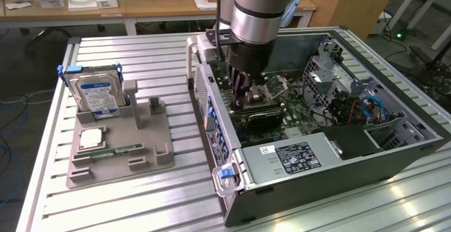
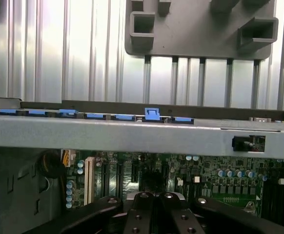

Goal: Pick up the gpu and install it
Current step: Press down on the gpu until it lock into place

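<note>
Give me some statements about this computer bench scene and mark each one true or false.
1. The gripper is down inside the open computer case, above the motherboard. True.
2. The hard drive lies flat inside the case. False: it stands upright in the grey holder tray on the table.
3. The memory stick rests on the holder tray. True.
4. The case stands upright with its side panel closed. False: it lies on its side, opened, showing the motherboard.
5. The power supply label is bright blue. False: it is black with white print.
</note>
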`<control>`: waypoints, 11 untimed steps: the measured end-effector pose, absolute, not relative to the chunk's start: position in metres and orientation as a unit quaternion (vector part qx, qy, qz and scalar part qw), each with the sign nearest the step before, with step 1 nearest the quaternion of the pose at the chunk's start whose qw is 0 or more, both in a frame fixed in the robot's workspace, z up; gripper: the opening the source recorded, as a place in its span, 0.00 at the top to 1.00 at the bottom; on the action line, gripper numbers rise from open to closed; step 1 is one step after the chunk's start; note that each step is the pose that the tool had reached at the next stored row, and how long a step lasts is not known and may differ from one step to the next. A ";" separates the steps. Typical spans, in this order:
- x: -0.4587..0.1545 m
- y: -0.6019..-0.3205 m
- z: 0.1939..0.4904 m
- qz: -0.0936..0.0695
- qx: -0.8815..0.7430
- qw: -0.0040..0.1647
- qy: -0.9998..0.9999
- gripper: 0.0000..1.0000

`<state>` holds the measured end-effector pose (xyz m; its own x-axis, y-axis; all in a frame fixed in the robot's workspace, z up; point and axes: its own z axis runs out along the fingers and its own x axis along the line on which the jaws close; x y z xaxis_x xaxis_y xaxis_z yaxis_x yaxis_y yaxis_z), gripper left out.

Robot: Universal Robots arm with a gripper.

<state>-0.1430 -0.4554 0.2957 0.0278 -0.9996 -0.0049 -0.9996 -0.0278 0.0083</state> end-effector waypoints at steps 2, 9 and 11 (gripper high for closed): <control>-0.146 -0.455 0.296 -0.005 0.717 0.001 -0.697 0.90; -0.155 -0.455 0.296 -0.004 0.717 0.002 -0.697 0.90; -0.158 -0.455 0.296 -0.004 0.717 0.002 -0.697 0.90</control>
<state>-0.1583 -0.4549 0.2955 0.0277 -0.9996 -0.0032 -0.9996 -0.0278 0.0093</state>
